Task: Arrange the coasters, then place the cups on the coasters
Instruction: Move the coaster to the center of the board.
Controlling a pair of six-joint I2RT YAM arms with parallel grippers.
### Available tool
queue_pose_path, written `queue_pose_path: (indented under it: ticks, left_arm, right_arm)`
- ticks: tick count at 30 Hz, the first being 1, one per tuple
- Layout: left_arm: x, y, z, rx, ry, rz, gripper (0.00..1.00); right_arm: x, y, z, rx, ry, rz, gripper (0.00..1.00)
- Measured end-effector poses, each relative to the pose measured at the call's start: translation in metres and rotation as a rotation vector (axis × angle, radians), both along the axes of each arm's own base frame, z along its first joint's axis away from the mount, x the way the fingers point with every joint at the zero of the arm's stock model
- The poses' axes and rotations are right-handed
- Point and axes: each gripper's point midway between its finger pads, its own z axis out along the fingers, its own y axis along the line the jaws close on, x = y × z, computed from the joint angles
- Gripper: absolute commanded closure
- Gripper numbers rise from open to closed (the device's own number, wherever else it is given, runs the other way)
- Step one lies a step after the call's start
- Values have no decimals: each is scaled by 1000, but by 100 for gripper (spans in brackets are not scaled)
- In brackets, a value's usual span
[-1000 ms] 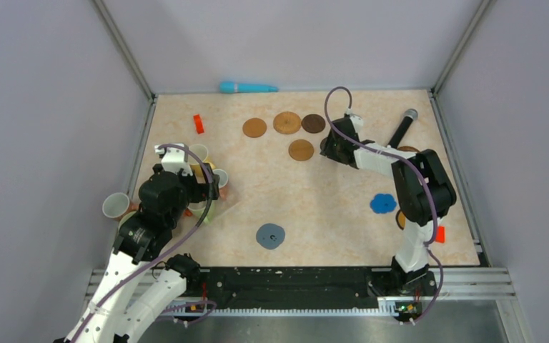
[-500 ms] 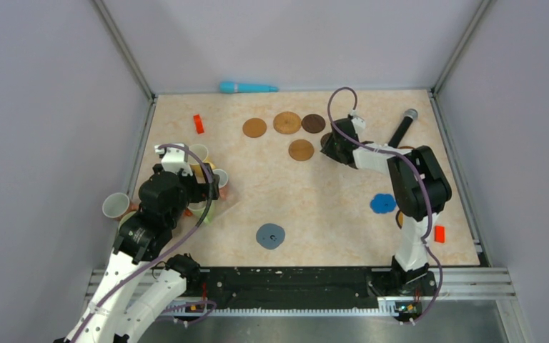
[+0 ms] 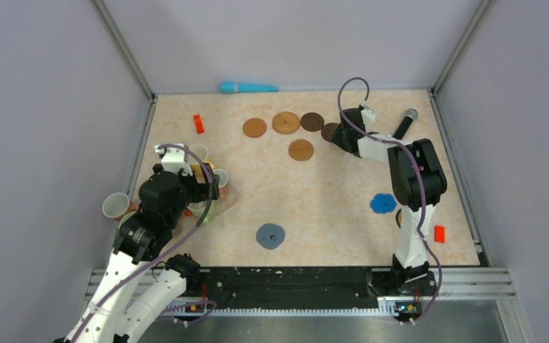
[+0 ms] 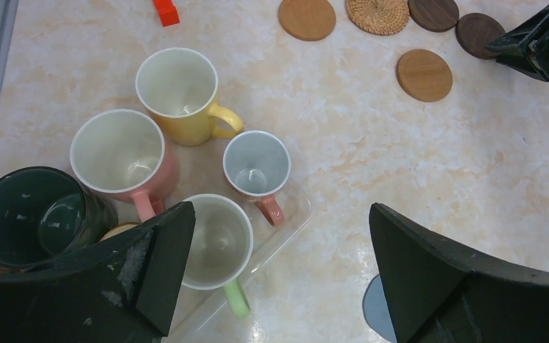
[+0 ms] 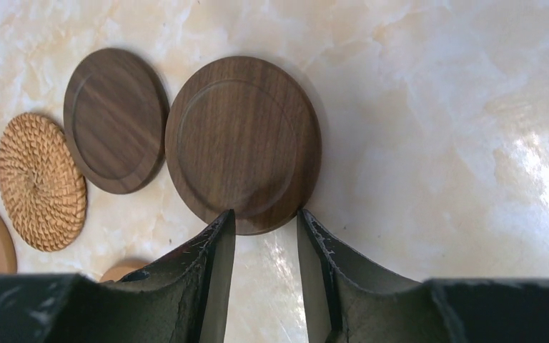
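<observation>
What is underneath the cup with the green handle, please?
A clear plastic tray lies under the cup with the green handle; the small cup with the pink handle seems to stand on it too. One finger of the left gripper covers the rest.

Open tabletop runs through the middle; mugs crowd the left edge, and coasters line the upper centre.

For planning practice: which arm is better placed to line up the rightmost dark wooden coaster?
Right: the right gripper sits at the edge of the dark round wooden coaster; the left gripper hovers over coloured mugs.
</observation>
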Motion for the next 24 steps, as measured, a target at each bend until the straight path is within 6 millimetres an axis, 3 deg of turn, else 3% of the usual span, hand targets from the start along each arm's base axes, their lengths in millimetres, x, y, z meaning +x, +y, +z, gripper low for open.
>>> queue_pose_path:
  ticks: [5, 15, 20, 24]
  left_arm:
    - [0, 0, 0, 0, 0, 0, 3]
    - [1, 0, -2, 4, 9, 1, 3]
    - [2, 0, -3, 6, 12, 1, 3]
    - [2, 0, -3, 7, 12, 3, 3]
  right_arm:
    - [10, -4, 1, -16, -2, -6, 63]
    - [5, -16, 1, -105, 29, 0, 64]
    - [9, -3, 10, -94, 2, 71, 65]
    - [27, 20, 32, -50, -69, 169, 66]
